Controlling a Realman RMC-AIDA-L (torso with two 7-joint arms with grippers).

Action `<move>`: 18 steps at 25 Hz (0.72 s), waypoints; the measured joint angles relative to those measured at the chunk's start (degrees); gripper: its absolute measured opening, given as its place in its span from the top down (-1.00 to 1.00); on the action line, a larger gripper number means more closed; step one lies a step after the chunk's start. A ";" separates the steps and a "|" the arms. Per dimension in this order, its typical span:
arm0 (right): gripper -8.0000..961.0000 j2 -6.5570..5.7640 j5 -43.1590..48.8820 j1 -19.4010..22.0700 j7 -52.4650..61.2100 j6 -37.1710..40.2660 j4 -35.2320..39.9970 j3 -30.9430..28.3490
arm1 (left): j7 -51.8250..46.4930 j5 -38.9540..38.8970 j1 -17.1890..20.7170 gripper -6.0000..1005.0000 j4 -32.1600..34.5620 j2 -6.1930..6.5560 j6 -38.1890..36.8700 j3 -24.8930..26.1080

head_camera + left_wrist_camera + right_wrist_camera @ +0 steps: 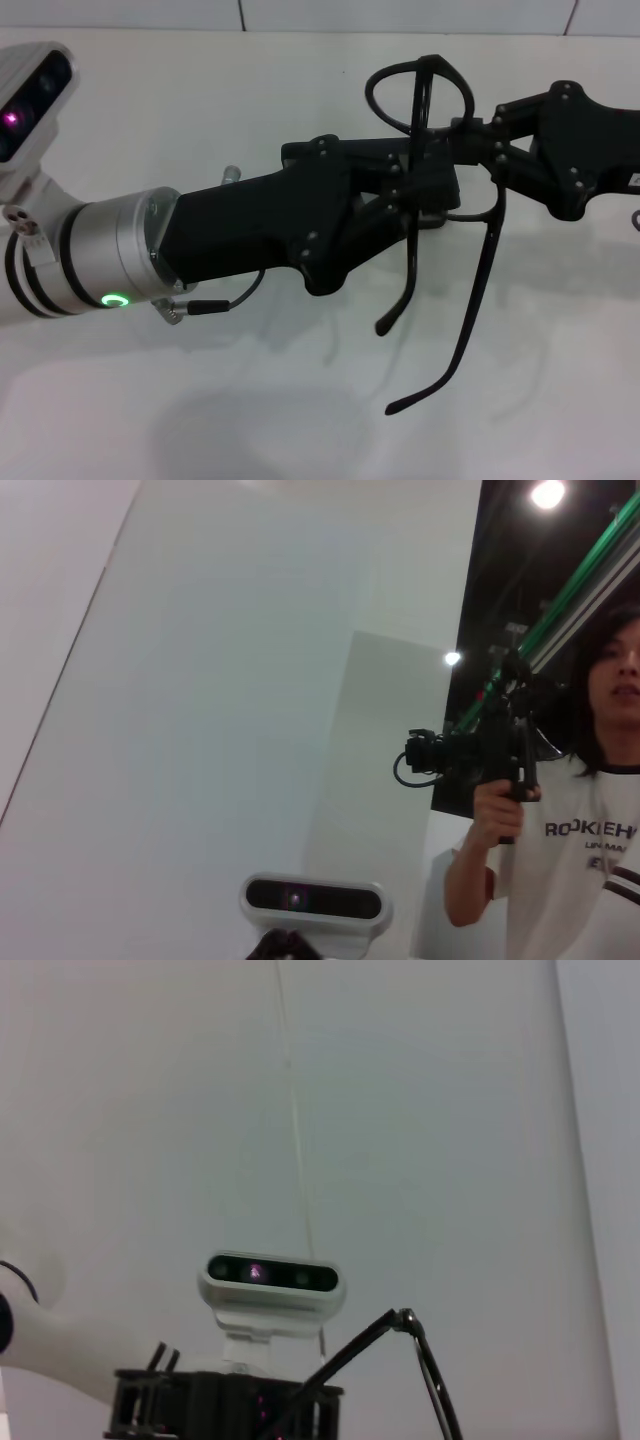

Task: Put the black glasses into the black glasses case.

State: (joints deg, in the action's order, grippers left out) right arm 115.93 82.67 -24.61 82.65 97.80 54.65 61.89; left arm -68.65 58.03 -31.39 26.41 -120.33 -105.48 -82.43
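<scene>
While both end effectors meet mid-air — left end effector (pixel 425 185) and right end effector (pixel 480 135) clamp black glasses (pixel 440 180); temples hang toward desk (pixel 200 100); case partly seen.

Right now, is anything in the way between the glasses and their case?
I can't tell, because the case shows only partly behind the left gripper. The black glasses hang in the air above the white table, held between the left gripper and the right gripper.
</scene>
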 joint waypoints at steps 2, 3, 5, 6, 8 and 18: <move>0.85 0.00 -0.35 -0.10 -0.24 0.10 -0.32 0.58 | 0.23 -0.06 -0.01 0.91 -0.34 0.00 0.26 -0.01; 0.85 0.00 -0.46 -0.15 -0.35 0.19 -0.41 0.85 | 0.35 -0.08 -0.01 0.91 -0.47 0.00 0.40 -0.01; 0.85 0.00 -0.75 -0.27 -0.50 0.46 -0.55 1.52 | 0.71 -0.10 -0.03 0.91 -0.65 0.00 0.91 -0.01; 0.86 -0.01 -0.94 -0.37 -0.52 0.56 -0.70 1.81 | 0.81 -0.11 -0.03 0.91 -0.65 0.01 1.20 -0.01; 0.86 0.00 -1.17 -0.56 -0.59 0.86 -1.07 2.10 | 0.86 -0.12 -0.04 0.91 -0.69 0.01 2.06 -0.01; 0.86 0.00 -1.96 -0.67 -0.64 2.26 -1.30 2.39 | 0.95 -0.19 -0.07 0.91 -0.82 -0.08 3.99 -0.01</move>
State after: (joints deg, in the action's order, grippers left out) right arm 115.93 80.71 -25.28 82.00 100.06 53.35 64.28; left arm -67.70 57.84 -31.47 25.59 -120.41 -101.49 -82.44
